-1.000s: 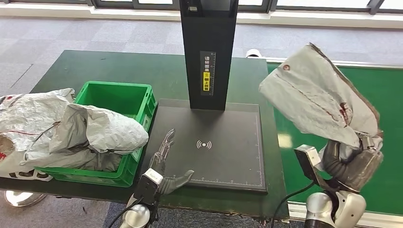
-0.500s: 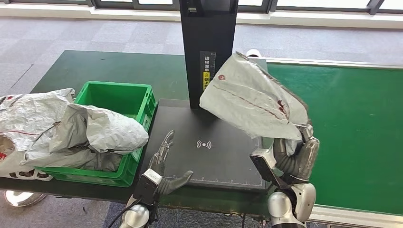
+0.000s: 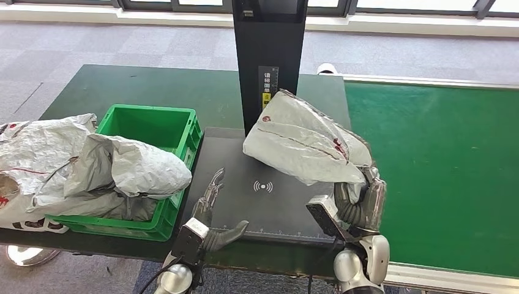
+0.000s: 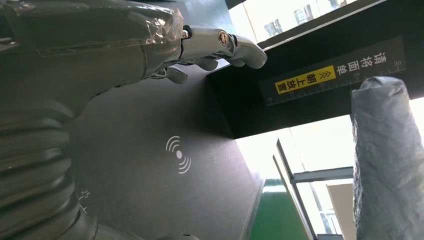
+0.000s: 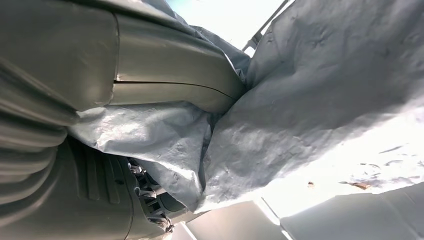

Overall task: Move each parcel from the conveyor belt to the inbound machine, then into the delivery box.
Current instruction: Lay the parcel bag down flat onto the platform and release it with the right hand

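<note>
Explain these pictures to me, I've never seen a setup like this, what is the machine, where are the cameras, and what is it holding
This is a humanoid robot sorting parcels. The wide picture comes from a camera on its head, looking down at its own arms. The other two come from cameras at its wrists and appear turned.

Its right hand grips a grey parcel above the black inbound machine, a flat scanning plate with a wireless symbol and a tall black post behind it. The right wrist picture shows that grey wrapping up close.

Its left hand holds nothing, fingers apart, at the plate's near edge.

To the right lies the green conveyor belt. To the left stands a green delivery box with grey bags piled on it.
</note>
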Motion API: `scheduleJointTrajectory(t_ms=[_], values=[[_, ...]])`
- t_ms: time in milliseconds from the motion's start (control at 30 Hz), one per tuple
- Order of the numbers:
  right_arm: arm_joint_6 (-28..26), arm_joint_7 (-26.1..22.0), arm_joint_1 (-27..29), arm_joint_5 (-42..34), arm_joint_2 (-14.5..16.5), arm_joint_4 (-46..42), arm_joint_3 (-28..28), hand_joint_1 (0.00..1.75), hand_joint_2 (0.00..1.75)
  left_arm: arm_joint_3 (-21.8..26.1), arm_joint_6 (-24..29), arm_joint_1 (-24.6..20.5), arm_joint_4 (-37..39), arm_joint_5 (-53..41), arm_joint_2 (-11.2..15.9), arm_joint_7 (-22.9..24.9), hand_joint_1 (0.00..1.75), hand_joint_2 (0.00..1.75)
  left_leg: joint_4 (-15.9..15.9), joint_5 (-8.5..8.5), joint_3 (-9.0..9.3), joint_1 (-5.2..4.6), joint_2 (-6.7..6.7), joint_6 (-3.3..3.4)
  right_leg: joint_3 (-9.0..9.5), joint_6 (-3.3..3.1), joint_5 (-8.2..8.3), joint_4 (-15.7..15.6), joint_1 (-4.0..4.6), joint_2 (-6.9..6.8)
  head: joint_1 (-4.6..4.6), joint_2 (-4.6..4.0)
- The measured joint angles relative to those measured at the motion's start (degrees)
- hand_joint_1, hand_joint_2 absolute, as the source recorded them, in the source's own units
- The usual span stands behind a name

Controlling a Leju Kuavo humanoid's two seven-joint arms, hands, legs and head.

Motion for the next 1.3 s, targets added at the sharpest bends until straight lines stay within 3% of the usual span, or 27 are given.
scheduleJointTrajectory(t_ms=[100, 133, 233, 267, 567, 700, 833, 1000, 1300], values=[[-0.03, 1.06, -1.11, 0.38, -0.49, 2.59, -0.79, 1.75, 1.75, 0.0, -0.2, 0.0, 0.0, 0.05, 0.0, -0.03, 0.0, 1.75, 0.0, 0.0, 0.01, 0.0, 0.01, 0.0, 0.0, 0.0, 0.0, 0.0, 0.0, 0.0, 0.0, 0.0], [-0.05, 0.96, -1.48, 0.54, -0.61, 3.58, -1.33, 1.58, 1.75, 0.0, -0.23, 0.0, 0.01, 0.07, 0.0, -0.05, 0.0, 1.75, 0.0, 0.0, 0.02, 0.0, 0.01, 0.0, 0.0, 0.0, 0.0, 0.0, 0.0, 0.0, 0.0, 0.0], [-0.07, 0.51, -2.84, 0.52, -0.88, 7.07, -3.35, 0.27, 1.75, 0.0, -0.29, 0.0, 0.02, 0.19, -0.01, -0.08, 0.0, 1.75, 0.01, 0.0, 0.02, 0.0, 0.0, 0.0, 0.01, 0.0, 0.01, 0.0, 0.0, 0.0, 0.0, 0.0], [-0.06, 0.61, -3.43, 0.41, -1.01, 8.53, -4.01, 0.0, 1.75, 0.0, -0.3, 0.0, 0.02, 0.24, -0.01, -0.1, 0.0, 1.75, 0.01, 0.0, 0.02, 0.0, 0.01, 0.0, 0.01, 0.0, 0.01, 0.0, 0.0, 0.0, 0.0, 0.0], [-0.14, -1.51, -6.19, -5.78, -1.81, 16.92, -6.26, 0.0, 1.75, 0.0, -0.3, 0.0, 0.03, 1.0, -0.02, -0.15, 0.0, 1.75, 0.01, 0.0, 0.0, 0.0, 0.01, 0.0, -0.01, 0.0, 0.0, 0.0, 0.0, 0.01, 0.0, 0.0], [-0.03, -1.74, -6.36, -7.21, -2.01, 17.66, -6.31, 0.0, 0.0, 0.0, -0.3, 0.0, 0.04, 1.01, -0.02, -0.15, 0.0, 1.75, 0.01, 0.0, 0.0, 0.0, 0.01, 0.0, -0.01, 0.0, 0.0, 0.0, 0.0, 0.0, 0.0, 0.0], [0.42, -3.15, -6.36, -9.75, -2.21, 17.99, -6.32, 0.0, 0.0, 0.0, -0.3, 0.0, 0.1, 1.02, -0.02, -0.15, 0.0, 1.75, 0.01, 0.0, 0.01, 0.0, 0.01, 0.0, -0.01, 0.0, 0.0, 0.0, 0.0, 0.01, 0.0, 0.0], [-0.07, -8.98, -5.47, -15.49, -2.34, 16.85, -6.32, 0.0, 0.0, 0.0, -0.3, -0.02, 0.3, 1.19, -0.02, -0.15, 0.0, 1.75, 0.02, 0.0, 0.01, 0.0, 0.01, 0.0, 0.0, 0.0, 0.01, 0.0, 0.0, 0.01, 0.0, 0.0], [-0.24, -13.14, -0.54, -22.47, -2.25, 5.09, -6.19, 0.0, 0.0, -0.01, -0.12, -0.13, 0.83, 1.15, -0.02, -0.15, 0.0, 1.75, 0.02, -0.01, 0.0, -0.01, -0.01, 0.01, -0.02, 0.0, 0.0, 0.0, -0.01, 0.0, 0.0, 0.0]])
